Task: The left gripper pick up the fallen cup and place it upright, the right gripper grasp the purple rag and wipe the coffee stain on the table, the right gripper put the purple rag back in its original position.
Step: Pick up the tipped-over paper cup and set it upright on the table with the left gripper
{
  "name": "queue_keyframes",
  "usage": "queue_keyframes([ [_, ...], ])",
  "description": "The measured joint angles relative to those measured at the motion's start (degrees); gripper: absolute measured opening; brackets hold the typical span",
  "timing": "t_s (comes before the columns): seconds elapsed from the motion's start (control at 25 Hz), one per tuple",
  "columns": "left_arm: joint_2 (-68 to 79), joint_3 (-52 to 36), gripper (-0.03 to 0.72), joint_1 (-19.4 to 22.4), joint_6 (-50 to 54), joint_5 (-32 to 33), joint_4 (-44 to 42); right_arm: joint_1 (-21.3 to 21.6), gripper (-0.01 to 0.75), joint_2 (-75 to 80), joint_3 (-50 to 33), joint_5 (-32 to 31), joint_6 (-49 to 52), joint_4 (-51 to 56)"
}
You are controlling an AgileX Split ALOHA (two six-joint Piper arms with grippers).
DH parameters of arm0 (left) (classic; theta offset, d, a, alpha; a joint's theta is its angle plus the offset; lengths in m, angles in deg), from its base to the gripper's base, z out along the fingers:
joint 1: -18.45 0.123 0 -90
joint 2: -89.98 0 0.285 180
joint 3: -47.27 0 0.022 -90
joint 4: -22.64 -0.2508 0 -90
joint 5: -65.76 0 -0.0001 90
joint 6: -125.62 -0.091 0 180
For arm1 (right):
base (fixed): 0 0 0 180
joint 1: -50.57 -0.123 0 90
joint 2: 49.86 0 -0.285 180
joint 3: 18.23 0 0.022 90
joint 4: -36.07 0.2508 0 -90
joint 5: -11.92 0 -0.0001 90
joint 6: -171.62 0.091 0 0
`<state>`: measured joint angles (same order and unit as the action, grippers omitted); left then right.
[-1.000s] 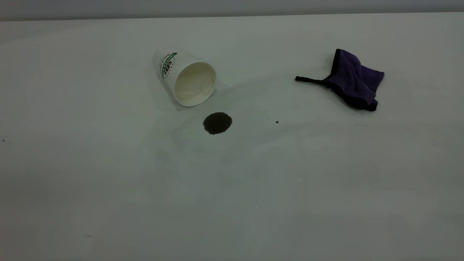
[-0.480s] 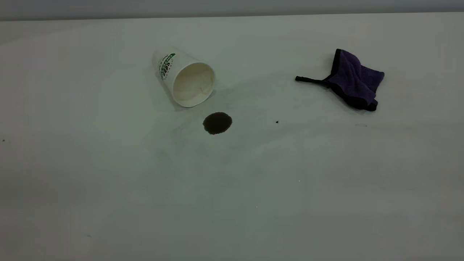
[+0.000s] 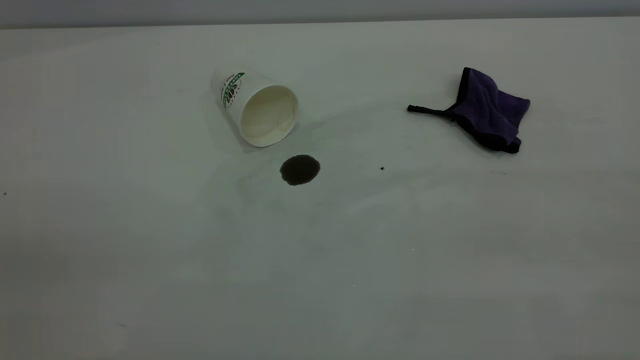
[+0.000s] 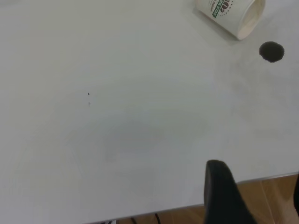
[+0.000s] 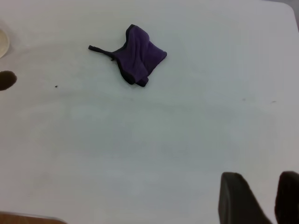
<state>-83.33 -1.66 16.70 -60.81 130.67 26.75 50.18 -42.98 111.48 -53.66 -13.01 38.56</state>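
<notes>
White paper cup [image 3: 257, 107] lies on its side, mouth facing the round dark coffee stain [image 3: 299, 169]. Left gripper [image 4: 254, 196] well back, fingers apparently apart. Pinch rim lightly, tip upright away from stain.

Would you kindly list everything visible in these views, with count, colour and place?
cup: one, white with green logo, on its side at the table's far left-centre, mouth facing the stain.
coffee stain: one, dark brown, just in front of the cup.
purple rag: one, black-edged, crumpled at far right.
black speck: one, right of the stain.
table: one, white.
left hand: black, by the table's edge.
right hand: black, over the table, open.
</notes>
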Motion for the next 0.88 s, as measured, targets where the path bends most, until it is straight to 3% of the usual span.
queue_keyframes([
  [0.6,1.12,1.22,0.432,0.0,0.05,-0.06,0.0,0.0,0.238,0.0,0.0,0.0,0.0,0.0],
  [0.72,7.21,3.95,0.432,0.0,0.05,-1.09,0.0,0.0,0.238,0.0,0.0,0.0,0.0,0.0],
  [0.88,20.51,7.93,0.432,0.0,-0.01,-7.24,-0.89,0.0,0.238,0.0,0.0,0.0,0.0,0.0],
])
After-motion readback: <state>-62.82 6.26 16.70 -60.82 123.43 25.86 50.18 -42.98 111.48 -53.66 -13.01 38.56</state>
